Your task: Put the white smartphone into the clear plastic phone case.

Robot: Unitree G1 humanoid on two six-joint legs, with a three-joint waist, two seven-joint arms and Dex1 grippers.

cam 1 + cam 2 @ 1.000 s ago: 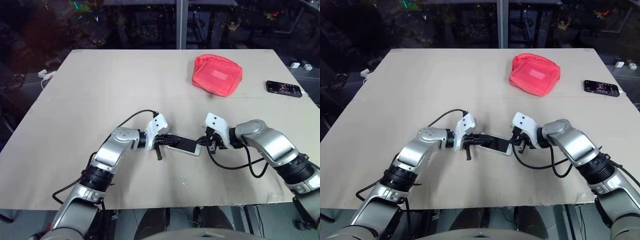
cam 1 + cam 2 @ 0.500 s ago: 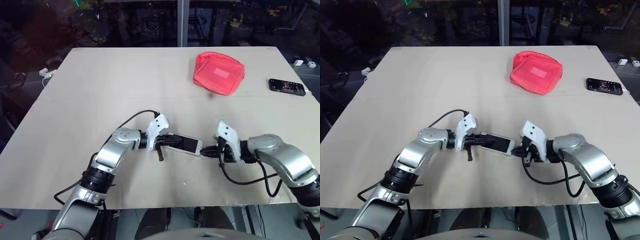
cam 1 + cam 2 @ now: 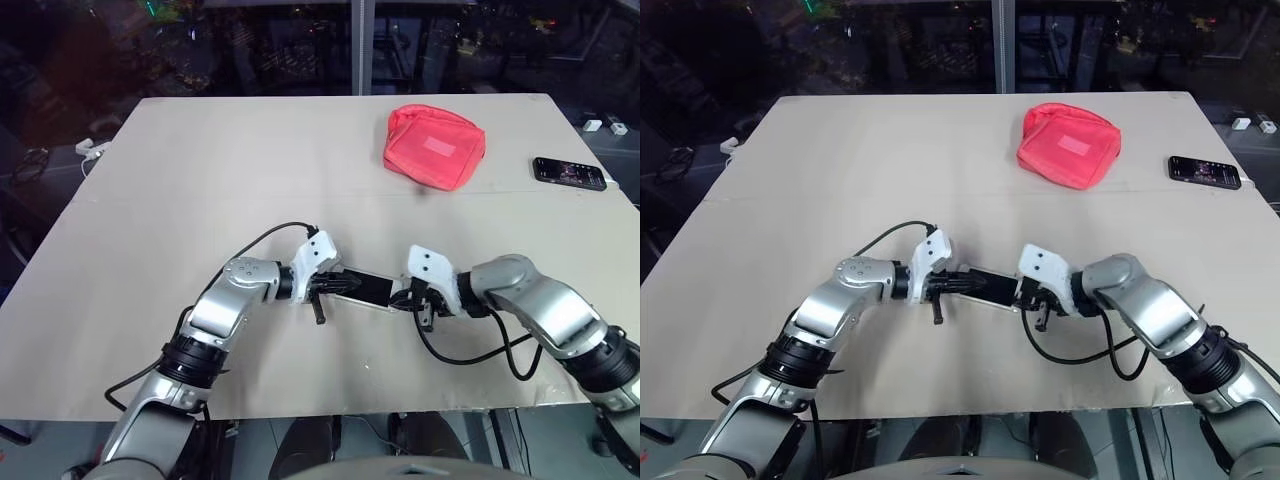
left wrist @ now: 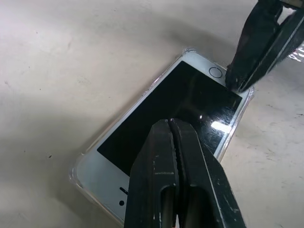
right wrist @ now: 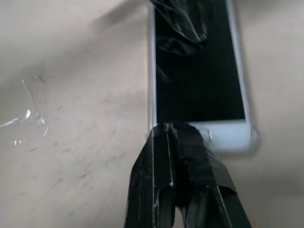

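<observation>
Resting inside the clear plastic phone case (image 4: 80, 164): white smartphone (image 4: 166, 114) (seemingly seated). Left gripper (image 4: 172, 124) and right gripper (image 4: 235, 83), both clenched empty, press its ends; final seating possibly remains.

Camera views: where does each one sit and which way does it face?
Left and right eye views: on the head, looking down over the table at both arms, the red pouch and black smartphone.
Left wrist view: along the shut left gripper onto the white smartphone in the clear plastic phone case.
Right wrist view: along the shut right gripper at the phone's end.
Shared: the phone; the left wrist view also shows the right gripper.
</observation>
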